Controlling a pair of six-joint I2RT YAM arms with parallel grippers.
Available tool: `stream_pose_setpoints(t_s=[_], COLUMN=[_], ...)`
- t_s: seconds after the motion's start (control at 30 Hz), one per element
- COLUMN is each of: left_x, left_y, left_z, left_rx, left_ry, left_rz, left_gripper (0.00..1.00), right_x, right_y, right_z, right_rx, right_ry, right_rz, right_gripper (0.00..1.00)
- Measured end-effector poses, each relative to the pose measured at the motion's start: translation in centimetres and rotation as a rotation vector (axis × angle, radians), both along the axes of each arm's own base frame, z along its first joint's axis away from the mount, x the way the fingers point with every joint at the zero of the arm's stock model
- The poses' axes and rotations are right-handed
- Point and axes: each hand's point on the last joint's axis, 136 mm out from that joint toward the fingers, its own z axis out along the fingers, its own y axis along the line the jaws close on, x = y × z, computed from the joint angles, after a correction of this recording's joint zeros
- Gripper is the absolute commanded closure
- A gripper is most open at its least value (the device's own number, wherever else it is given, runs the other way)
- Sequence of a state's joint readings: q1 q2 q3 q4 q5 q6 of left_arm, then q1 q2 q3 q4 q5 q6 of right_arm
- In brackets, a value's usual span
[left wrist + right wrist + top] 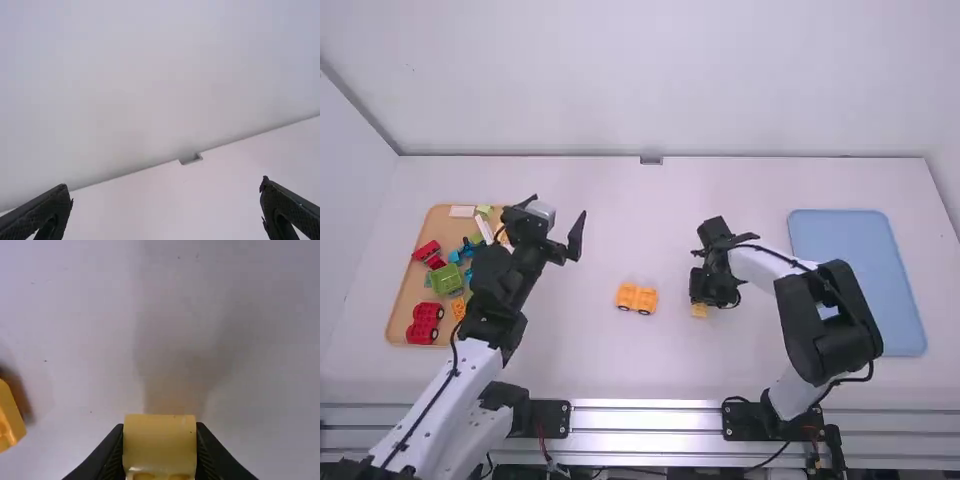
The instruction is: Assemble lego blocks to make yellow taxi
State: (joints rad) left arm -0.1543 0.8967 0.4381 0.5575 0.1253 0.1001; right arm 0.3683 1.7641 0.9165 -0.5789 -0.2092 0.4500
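Grips a yellow block (pixel 160 442) by two opposite sides, near the middle of the table (pixel 650 365), just right of an orange-yellow wheeled base (pixel 637 298). Probably pinched so to leave top and underside free for stacking. Has the right gripper (pixel 704 292) closed to the block's width, snug on both sides; cannot tell whether touching the table with the block. Next calls, most likely, for lining up over the base, set wheels down to take a piece. Holds the left gripper (pixel 166 185) wide apart and empty, over the far left, perhaps to leave working room. Farther left, mixed blocks (pixel 446 280) grouped on a tan tray (pixel 405 300), presumably for sorting; well right, a blue tray (pixel 850 250).
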Motion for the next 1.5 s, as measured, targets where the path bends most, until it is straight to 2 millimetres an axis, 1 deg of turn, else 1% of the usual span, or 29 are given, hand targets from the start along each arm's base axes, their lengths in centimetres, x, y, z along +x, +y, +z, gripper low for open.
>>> stream_pose_setpoints(t_s=[0.17,0.23,0.37,0.4,0.5,0.57,0.6,0.63,0.67,0.77,0.87,1.0,1.1,1.17,1.23,1.27,1.33,1.4,1.5], left_x=[1.1,1.6,2.0,2.0,2.1,2.1,2.1,2.1,2.1,2.1,2.1,2.1,2.2,2.3,2.3,2.3,2.3,2.3,2.3], left_y=[-0.3,-0.7,-1.0,-1.2,-1.3,-1.3,-1.3,-1.3,-1.3,-1.2,-1.1,-1.1,-0.8,-0.7,-0.7,-0.7,-0.7,-0.7,-0.6], left_z=[-1.2,-1.6,-2.2,-2.3,-2.5,-2.5,-2.5,-2.5,-2.5,-2.5,-2.5,-2.5,-2.6,-2.6,-2.6,-2.6,-2.7,-2.7,-2.7], left_rx=[0.001,0.000,0.001,0.001,0.001,0.001,0.001,0.001,0.001,0.001,0.001,0.001,0.002,0.002,0.003,0.003,0.003,0.003,0.003], left_ry=[0.019,0.024,0.031,0.033,0.038,0.039,0.039,0.039,0.039,0.039,0.039,0.040,0.041,0.042,0.044,0.044,0.045,0.045,0.045], left_rz=[-0.009,-0.024,-0.043,-0.048,-0.054,-0.055,-0.055,-0.055,-0.054,-0.052,-0.051,-0.048,-0.032,-0.025,-0.022,-0.022,-0.022,-0.022,-0.016], left_gripper=[0.01,0.01,0.01,0.01,0.01,0.01,0.01,0.01,0.01,0.01,0.01,0.01,0.01,0.01,0.01,0.01,0.01,0.01,0.01], right_x=[-0.5,-0.9,0.1,1.0,2.1,2.7,2.7,2.6,2.3,2.1,2.5,2.7,2.1,2.0,2.0,2.0,2.1,2.1,2.1], right_y=[-0.2,-0.4,-0.5,0.0,0.9,1.5,1.5,1.6,1.5,1.5,1.8,1.5,0.7,0.4,0.1,0.1,-0.1,-0.1,-0.4], right_z=[-0.1,0.3,1.2,1.7,1.9,1.4,1.2,0.7,0.1,-1.0,-1.1,-1.0,-0.7,-0.7,-0.6,-0.6,-0.6,-0.6,-0.7], right_rx=[-0.021,-0.046,-0.102,-0.124,-0.139,-0.158,-0.162,-0.169,-0.175,-0.161,-0.121,-0.101,-0.123,-0.132,-0.141,-0.141,-0.155,-0.164,-0.198], right_ry=[0.020,0.049,0.057,0.048,0.029,0.039,0.047,0.065,0.088,0.127,0.130,0.181,0.261,0.284,0.312,0.312,0.333,0.341,0.360], right_rz=[-0.013,-0.012,-0.003,0.014,0.046,0.065,0.068,0.073,0.074,0.063,0.016,-0.179,-0.390,-0.458,-0.568,-0.568,-0.688,-0.743,-0.892], right_gripper=[0.98,0.98,0.95,0.94,0.93,0.94,0.95,0.99,1.00,1.00,1.00,1.00,1.00,1.00,1.00,1.00,1.00,1.00,1.00])
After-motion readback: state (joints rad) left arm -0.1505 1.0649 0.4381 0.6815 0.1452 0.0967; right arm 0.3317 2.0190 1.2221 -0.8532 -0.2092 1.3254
